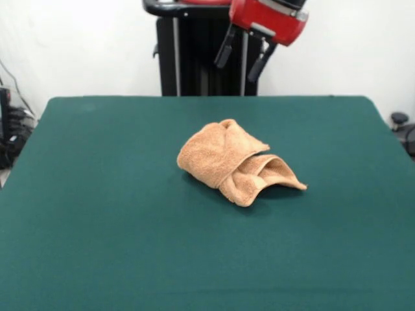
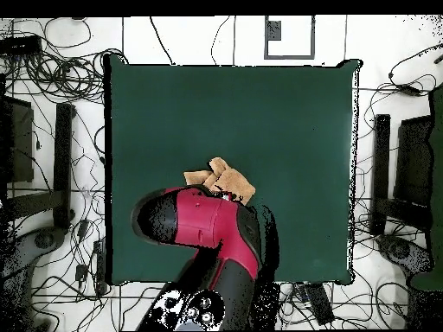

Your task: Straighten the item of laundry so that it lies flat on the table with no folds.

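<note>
The item of laundry (image 1: pixel 231 161), an orange-tan terry towel, lies crumpled and folded over itself near the middle of the green table (image 1: pixel 97 207). One flap curls open toward the right. My gripper (image 1: pixel 243 57) hangs high above the middle of the table, well clear of the towel, open with nothing between its two black fingers (image 1: pixel 225 48). In the overhead view the red arm (image 2: pixel 208 226) covers part of the towel (image 2: pixel 228 180), and the gripper itself is hidden under it.
The black pedestal (image 1: pixel 188 58) stands behind the table's far edge. Cables and gear (image 1: pixel 10 129) sit off the left side, and a dark object (image 1: pixel 402 126) off the right. Tangled cables (image 2: pixel 78 251) and black stands (image 2: pixel 381 173) ring the table from above.
</note>
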